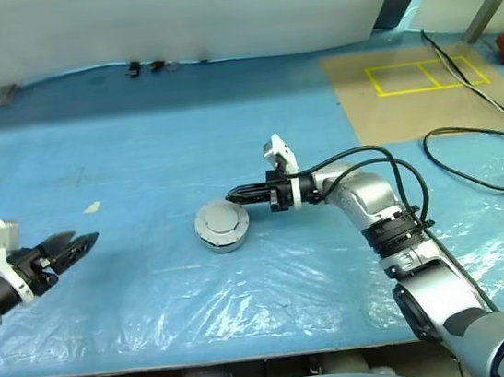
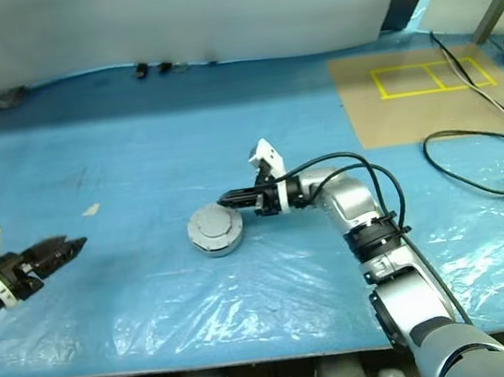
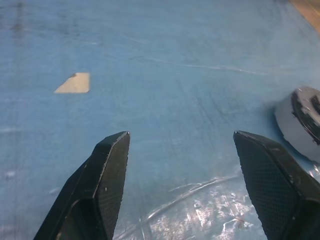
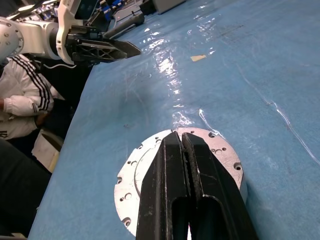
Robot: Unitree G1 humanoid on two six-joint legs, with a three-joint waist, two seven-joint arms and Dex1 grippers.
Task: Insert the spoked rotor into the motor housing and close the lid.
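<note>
Now my right gripper (image 1: 231, 195), jaws pressed together and empty, reaches in from the right of the frame, its tips over the lid (image 1: 220, 221). That smooth grey lid lies shut on the motor housing (image 1: 218, 241) at the centre of the blue counter (image 1: 136, 157). At far left my left gripper (image 1: 81, 243) hovers with jaws spread, holding nothing.

Blue plastic-covered table (image 1: 135, 148), white wall (image 1: 164, 14) behind — brown board (image 1: 390, 105), yellow tape

Motor housing (image 3: 300, 125) cut off sideways
</note>
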